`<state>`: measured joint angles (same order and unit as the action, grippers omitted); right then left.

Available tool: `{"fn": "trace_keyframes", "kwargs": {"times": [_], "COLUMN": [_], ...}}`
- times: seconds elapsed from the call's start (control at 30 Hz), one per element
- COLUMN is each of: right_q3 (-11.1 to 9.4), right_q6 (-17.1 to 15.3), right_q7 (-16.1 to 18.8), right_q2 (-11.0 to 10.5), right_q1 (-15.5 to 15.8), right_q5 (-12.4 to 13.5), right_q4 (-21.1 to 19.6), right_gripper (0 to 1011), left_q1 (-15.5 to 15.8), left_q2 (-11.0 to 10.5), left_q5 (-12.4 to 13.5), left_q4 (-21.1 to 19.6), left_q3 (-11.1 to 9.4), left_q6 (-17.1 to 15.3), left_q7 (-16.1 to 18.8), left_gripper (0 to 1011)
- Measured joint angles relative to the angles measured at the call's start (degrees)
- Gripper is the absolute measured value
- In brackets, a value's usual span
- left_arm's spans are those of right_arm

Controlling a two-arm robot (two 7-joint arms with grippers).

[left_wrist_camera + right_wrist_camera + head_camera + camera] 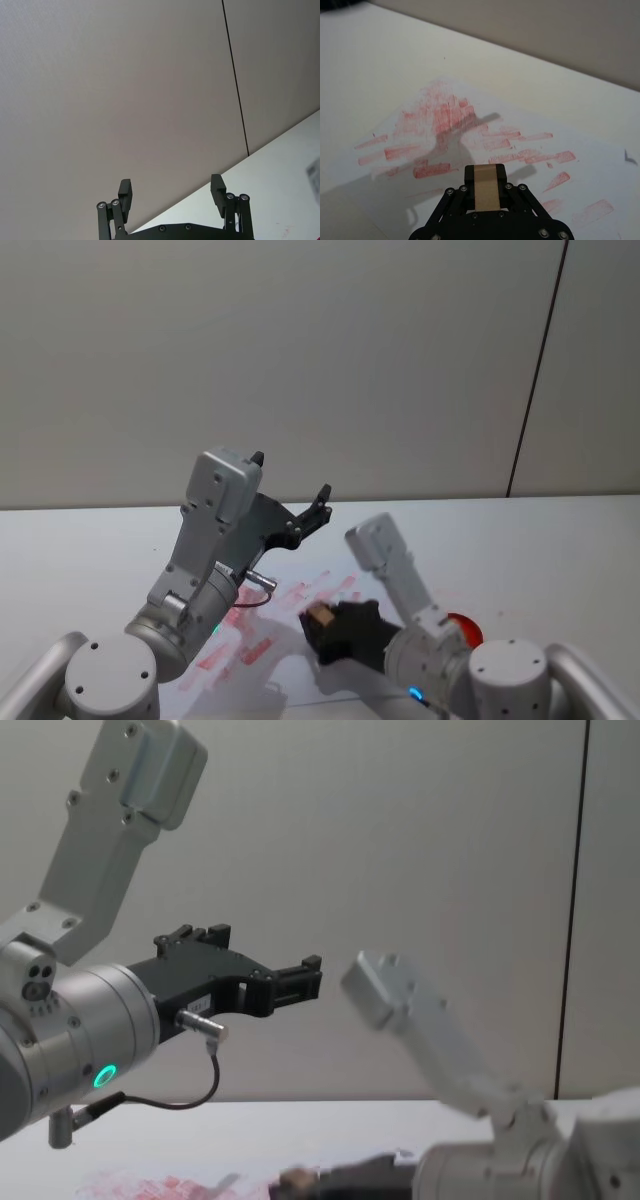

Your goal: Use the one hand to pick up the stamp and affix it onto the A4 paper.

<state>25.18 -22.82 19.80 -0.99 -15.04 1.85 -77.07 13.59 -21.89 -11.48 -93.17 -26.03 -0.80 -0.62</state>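
My right gripper (326, 626) is shut on the stamp (318, 617), a light-brown wooden block whose tan end sticks out between the black fingers (468, 176). The stamp (485, 192) is held low over the A4 paper (470, 80), a white sheet covered with smeared red prints. In the chest view the stamp (293, 1180) sits just above the paper (150, 1185), and I cannot tell if they touch. My left gripper (291, 477) is raised above the table's far side, open and holding nothing (170, 185).
A red round thing (466, 628) lies on the white table (560, 550) to the right of the paper, partly behind my right arm. A grey wall stands behind the table.
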Motion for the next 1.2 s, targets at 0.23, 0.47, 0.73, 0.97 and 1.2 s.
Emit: {"fn": "trace_keyframes", "kwargs": {"times": [0.23,0.47,0.73,0.97,1.2], "right_q3": [-2.2,-4.9,-7.3,-8.6,-9.0], "right_q6": [-1.0,-2.8,-4.6,-5.3,-5.2], "right_q7": [-0.3,-1.2,-2.0,-2.4,-2.8], "right_q2": [-2.0,-5.1,-9.0,-11.6,-12.7], "right_q1": [1.0,2.7,5.0,6.6,7.3], "right_q5": [4.6,7.7,8.6,8.2,7.0], "right_q4": [-7.3,-12.6,-15.4,-15.7,-14.7], "right_gripper": [219,218,219,219,219], "left_q1": [0.0,0.0,0.0,0.0,0.0], "left_q2": [0.0,0.0,0.0,0.0,0.0], "left_q5": [0.0,0.0,0.0,0.0,0.0], "left_q4": [0.0,0.0,0.0,0.0,0.0], "left_q3": [0.0,0.0,0.0,0.0,0.0], "left_q6": [0.0,0.0,0.0,0.0,0.0], "left_q7": [0.0,0.0,0.0,0.0,0.0], "left_gripper": [1001,1002,1001,1001,1001]}}
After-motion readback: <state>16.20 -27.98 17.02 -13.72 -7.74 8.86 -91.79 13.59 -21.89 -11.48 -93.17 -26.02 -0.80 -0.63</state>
